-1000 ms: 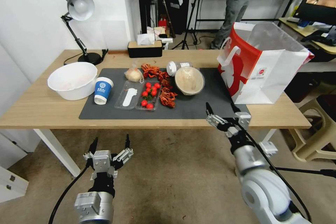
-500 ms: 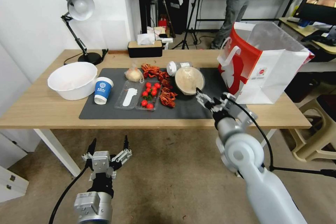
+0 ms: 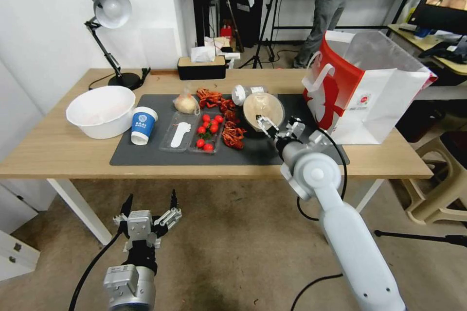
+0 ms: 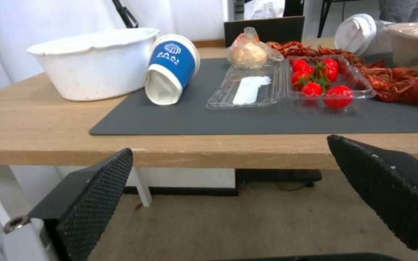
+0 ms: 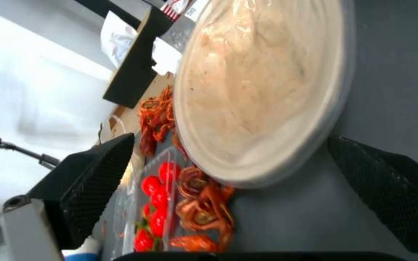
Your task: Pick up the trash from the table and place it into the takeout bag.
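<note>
Two grippers are ours here. We stand before a light-wood tabletop (image 3: 58, 150) with a dark grey mat (image 3: 146, 155) on it, carpet underneath, a white wall on our left and tripods behind. A desk lamp (image 3: 109, 9) and a black tissue box (image 3: 201, 69) sit at the far edge.

On the tabletop we see a white bowl (image 3: 100, 111) at the left, then a blue-and-white cup (image 3: 142, 126) lying tilted just beside it, a clear tray (image 3: 206, 131) holding red tomatoes, red crayfish shells (image 3: 232, 132) next to it, and a small bag of pale food (image 3: 186, 103) (knotted at the top). A clear bottle (image 3: 245, 93) lies on its side behind the tan bowl (image 3: 263, 109), which holds crumpled clear film. The takeout bag (image 3: 369, 102) stands open at the right end of the tabletop.

Our right gripper (image 3: 276, 128) hangs open just at the tan bowl's near rim, one finger to each side. Our left gripper (image 3: 150, 201) waits open, low, in front of the tabletop.
</note>
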Motion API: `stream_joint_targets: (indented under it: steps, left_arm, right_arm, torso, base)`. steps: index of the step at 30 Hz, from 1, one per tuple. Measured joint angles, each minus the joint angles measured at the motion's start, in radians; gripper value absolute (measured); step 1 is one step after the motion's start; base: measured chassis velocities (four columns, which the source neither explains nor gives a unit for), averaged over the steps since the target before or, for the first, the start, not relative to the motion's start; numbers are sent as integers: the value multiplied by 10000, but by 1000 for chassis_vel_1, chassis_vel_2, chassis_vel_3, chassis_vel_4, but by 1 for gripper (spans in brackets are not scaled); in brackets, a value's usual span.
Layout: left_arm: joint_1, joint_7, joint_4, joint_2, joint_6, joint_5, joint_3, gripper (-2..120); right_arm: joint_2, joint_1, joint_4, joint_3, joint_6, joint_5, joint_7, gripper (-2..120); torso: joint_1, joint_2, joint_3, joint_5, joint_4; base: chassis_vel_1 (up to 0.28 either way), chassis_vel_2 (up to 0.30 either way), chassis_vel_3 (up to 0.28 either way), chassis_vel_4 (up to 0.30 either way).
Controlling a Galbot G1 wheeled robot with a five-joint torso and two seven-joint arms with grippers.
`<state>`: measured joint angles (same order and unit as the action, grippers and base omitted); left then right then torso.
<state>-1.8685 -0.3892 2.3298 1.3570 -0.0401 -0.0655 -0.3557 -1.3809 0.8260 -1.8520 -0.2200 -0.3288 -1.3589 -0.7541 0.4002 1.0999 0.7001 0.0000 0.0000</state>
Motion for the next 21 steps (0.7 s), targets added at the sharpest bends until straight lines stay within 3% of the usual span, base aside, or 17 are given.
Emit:
stream_joint_targets:
  steps: [9,16,18,21]
  left_arm:
    - [-77,-29,15,21,20,5,-3,100]
    - [-107,-38,37,21,53,39,27,100]
    - [-123,-39,46,21,78,57,45,100]
    - [-134,-38,45,20,87,60,46,100]
  right_arm:
    - [-338,-325,431,-154,72,-207,-573,98]
    - [-531,-319,554,-308,105,-240,-704,80]
    - [-532,-297,558,-372,121,-213,-770,61]
    - [-500,-281,561,-396,164,-130,-792,52]
  torso:
    - [-1,0,-2,1,0]
    - [-2,0,-1,1,0]
    - [-3,0,-1,0,0]
    - [-3,0,-2,1,0]
  base:
    - [0,0,0,0]
    - [0,0,0,0]
    - [0,0,0,0]
    - [0,0,0,0]
